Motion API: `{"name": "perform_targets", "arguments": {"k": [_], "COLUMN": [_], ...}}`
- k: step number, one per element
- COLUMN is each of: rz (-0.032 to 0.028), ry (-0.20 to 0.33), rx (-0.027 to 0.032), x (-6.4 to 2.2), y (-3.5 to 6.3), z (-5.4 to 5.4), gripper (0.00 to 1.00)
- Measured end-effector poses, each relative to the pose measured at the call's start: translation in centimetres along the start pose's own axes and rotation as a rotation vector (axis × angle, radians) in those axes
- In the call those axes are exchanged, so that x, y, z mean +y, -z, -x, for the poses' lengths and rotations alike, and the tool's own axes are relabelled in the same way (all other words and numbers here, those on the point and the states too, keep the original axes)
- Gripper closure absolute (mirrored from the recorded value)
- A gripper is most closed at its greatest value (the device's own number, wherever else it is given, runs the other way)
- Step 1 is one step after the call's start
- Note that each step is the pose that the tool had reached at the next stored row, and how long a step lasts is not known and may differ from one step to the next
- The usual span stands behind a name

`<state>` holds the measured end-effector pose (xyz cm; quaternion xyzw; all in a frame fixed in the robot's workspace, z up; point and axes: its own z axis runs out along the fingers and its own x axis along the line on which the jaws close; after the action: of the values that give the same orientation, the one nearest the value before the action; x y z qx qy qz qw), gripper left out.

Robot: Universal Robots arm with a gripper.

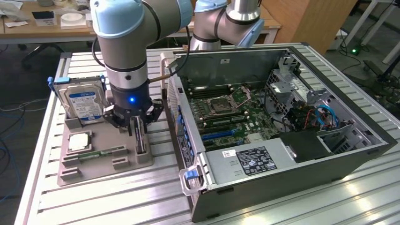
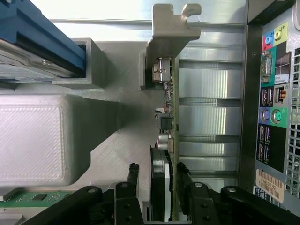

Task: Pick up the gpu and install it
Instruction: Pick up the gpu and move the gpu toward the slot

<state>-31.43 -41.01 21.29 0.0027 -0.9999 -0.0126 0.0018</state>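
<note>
We see the gpu (image 2: pixel 165 154) as a black cooler against a thin green board, with a silver bracket (image 2: pixel 171 28). The gripper (image 2: pixel 157 168) is black. The hard drive (image 1: pixel 84 105) is silver with a blue label. The tray (image 1: pixel 100 168) is matte grey, the table (image 1: pixel 125 201) ribbed silver, the motherboard (image 1: pixel 231 112) green, and the arm (image 1: pixel 125 28) pale blue and grey.

The exterior camera looks down from high over table (image 1: pixel 93 201), tray (image 1: pixel 93 169) and computer case (image 1: pixel 281 187); the wrist camera sits close above the tray's gpu (image 2: pixel 159 187), which both views share.
</note>
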Motion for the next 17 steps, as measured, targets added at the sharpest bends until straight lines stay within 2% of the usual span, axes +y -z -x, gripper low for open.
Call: {"name": "perform_targets", "arguments": {"k": [6,7,8,9,17], "rz": [-0.0004,-0.0004,-0.0004,-0.0004,-0.0004], "ry": [0.0,0.0,0.0,0.0,0.0], "rx": [0.0001,0.0,0.0,0.0001,0.0001], "x": [0.0,0.0,0.0,0.0,0.0], "y": [-0.03,-0.03,-0.04,-0.04,-0.05], "z": [0.0,0.0,0.0,0.0,0.0], "gripper": [0.57,0.64,0.64,0.71,0.72]}}
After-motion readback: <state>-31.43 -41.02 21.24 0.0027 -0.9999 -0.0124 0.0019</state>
